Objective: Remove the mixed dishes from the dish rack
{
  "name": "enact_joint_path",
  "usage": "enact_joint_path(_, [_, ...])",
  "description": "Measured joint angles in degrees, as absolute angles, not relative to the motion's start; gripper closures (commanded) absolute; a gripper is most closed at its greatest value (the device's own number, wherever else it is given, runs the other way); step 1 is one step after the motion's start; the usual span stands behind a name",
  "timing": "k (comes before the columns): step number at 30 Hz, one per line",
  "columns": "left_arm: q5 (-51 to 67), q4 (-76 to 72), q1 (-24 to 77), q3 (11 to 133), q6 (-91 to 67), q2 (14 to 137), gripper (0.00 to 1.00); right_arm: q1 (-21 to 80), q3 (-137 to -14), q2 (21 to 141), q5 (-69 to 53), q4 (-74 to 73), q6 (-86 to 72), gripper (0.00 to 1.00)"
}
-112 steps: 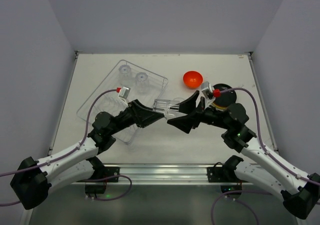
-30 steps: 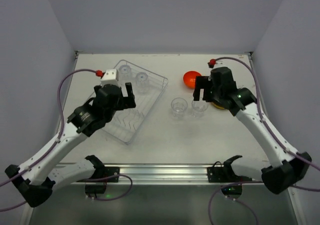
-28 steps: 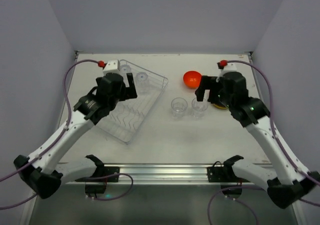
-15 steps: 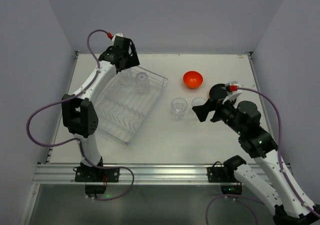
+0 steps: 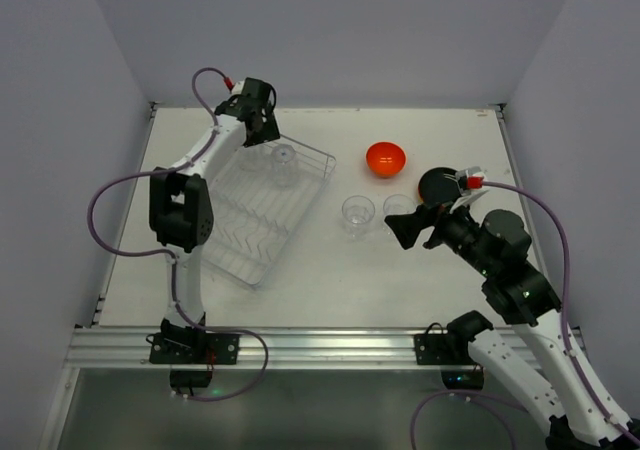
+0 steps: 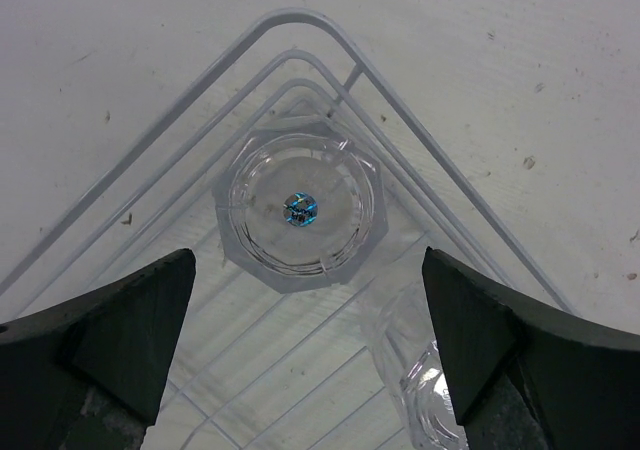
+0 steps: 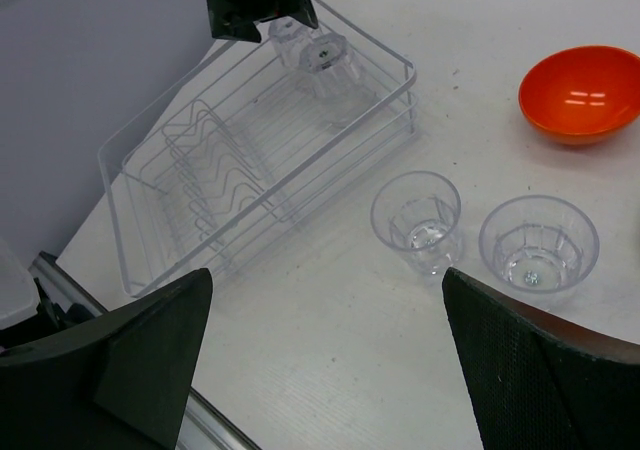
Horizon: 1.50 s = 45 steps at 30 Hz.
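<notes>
Hovering left gripper (image 6: 307,300), jaws gaping wide, empty, over inverted glass (image 6: 302,210) sitting in far corner of dish rack (image 5: 248,232). Judging glass light, rigid, slippery, breakable; favouring pinch across faceted sidewall. Holding right gripper (image 7: 328,310) wide, empty.

Left arm (image 5: 181,213) reaches fully out to the far corner of the dish rack (image 5: 291,235), wrist turned down. Left gripper (image 5: 258,128) hangs over that corner, jaws wide apart, nothing held. Right arm (image 5: 515,282) is bent well right of the rack, with the right gripper (image 5: 408,228) aimed back toward it, jaws spread, empty.
</notes>
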<state>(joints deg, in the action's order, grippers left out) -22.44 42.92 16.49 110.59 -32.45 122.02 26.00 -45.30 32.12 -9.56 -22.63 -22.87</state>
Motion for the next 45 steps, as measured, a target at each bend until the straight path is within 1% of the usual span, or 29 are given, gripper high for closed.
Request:
enact_joint_path(7, [-22.72,41.98,15.07,110.91,-32.38,125.03,0.00,26.00,-45.25,32.23,-10.11,-22.17,-22.87,0.01])
enact_joint_path(9, [-22.70,41.50,14.55,110.91,-32.38,126.17,0.04,26.00,-45.19,32.25,-10.15,-22.13,-22.87,0.01])
enact_joint_path(12, [-22.24,40.71,14.09,110.91,-32.40,126.78,0.20,26.00,-44.82,32.29,-10.28,-21.78,-22.90,0.01])
enact_joint_path(13, [-22.13,40.45,14.04,110.91,-32.36,126.78,0.30,26.00,-44.71,32.32,-10.31,-21.78,-22.90,0.01])
enact_joint_path(15, [-21.85,39.72,14.04,110.87,-32.42,126.76,0.44,26.00,-44.64,32.53,-10.48,-21.76,-22.90,0.01])
enact_joint_path(16, [-21.71,39.20,14.06,110.69,-32.40,126.65,0.60,26.00,-44.64,32.64,-10.55,-21.71,-22.90,0.01])
enact_joint_path(18, [-21.41,37.71,14.06,108.79,-32.32,125.60,0.75,26.00,-44.64,32.77,-10.76,-21.69,-22.92,0.01])
enact_joint_path(19, [-21.41,37.21,14.06,107.53,-32.29,124.68,0.86,26.00,-44.64,32.84,-11.00,-21.65,-22.92,0.01])
enact_joint_path(22, [-21.12,36.80,14.17,103.37,-32.32,120.99,0.98,26.00,-44.64,32.95,-11.62,-21.56,-22.96,0.01])
enact_joint_path(23, [-21.10,36.80,14.24,102.30,-32.32,119.46,1.00,26.00,-44.64,32.95,-11.68,-21.54,-22.96,0.01])
enact_joint_path(27, [-20.97,36.03,14.96,99.00,-32.21,110.74,1.00,26.00,-44.64,32.95,-12.10,-21.32,-23.29,0.01])
enact_joint_path(30, [-20.38,34.00,16.21,95.83,-31.81,101.69,1.00,26.00,-44.51,32.95,-13.19,-20.80,-23.77,0.01])
enact_joint_path(33, [-18.92,29.23,19.20,90.28,-31.53,89.36,1.00,26.02,-44.03,32.99,-14.98,-19.51,-24.80,0.01])
enact_joint_path(37, [-10.24,16.88,25.06,75.99,-33.32,70.41,1.00,26.02,-41.41,32.99,-21.56,-14.02,-27.29,0.01])
enact_joint_path(40, [-2.04,2.66,27.73,60.29,-39.97,56.73,1.00,26.09,-39.07,33.61,-25.56,-8.21,-30.65,0.01])
enact_joint_path(42, [2.22,-7.29,27.90,51.00,-46.19,51.75,1.00,26.13,-37.43,34.59,-27.07,-3.01,-33.06,0.01])
enact_joint_path(45, [7.03,-17.67,28.75,39.57,-56.82,49.25,1.00,26.13,-33.34,36.18,-30.57,7.09,-36.77,0.01])
